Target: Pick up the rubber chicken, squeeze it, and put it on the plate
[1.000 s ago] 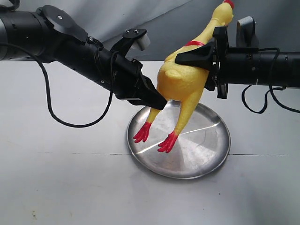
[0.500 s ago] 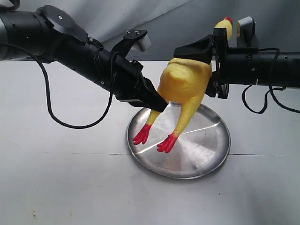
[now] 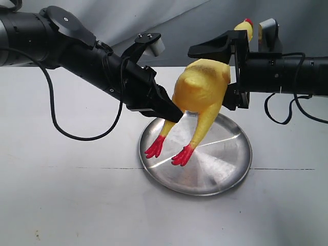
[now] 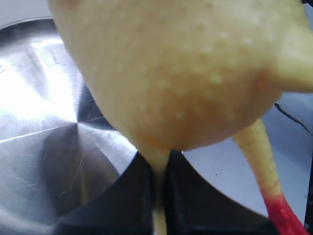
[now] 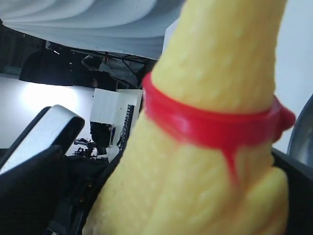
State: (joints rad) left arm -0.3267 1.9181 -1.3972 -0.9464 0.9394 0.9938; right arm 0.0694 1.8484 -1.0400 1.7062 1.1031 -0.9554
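Observation:
The yellow rubber chicken [image 3: 202, 87] hangs over the steel plate [image 3: 225, 174], head [image 3: 246, 25] up and back, red feet [image 3: 183, 155] just above the plate's surface. My left gripper [image 3: 173, 114] is shut on the top of one thin leg; the left wrist view shows the black jaws [image 4: 159, 186] pinching that leg under the round body [image 4: 171, 73], with the plate [image 4: 39, 98] behind. My right gripper [image 3: 207, 77] is open, its upper finger [image 3: 210, 49] at the top of the body and the lower one hidden. The red neck band [image 5: 210, 122] crosses the yellow neck in the right wrist view.
The plate lies on a white tabletop [image 3: 61, 195]. A grey cloth backdrop [image 3: 154, 20] hangs behind. A black cable [image 3: 77, 134] loops down from the left arm above the table, and another cable [image 3: 282, 113] hangs under the right arm.
The right gripper's fingers have spread apart and the squashed body has swelled back to its round shape. The head has dropped behind the right arm. The left gripper has kept its hold.

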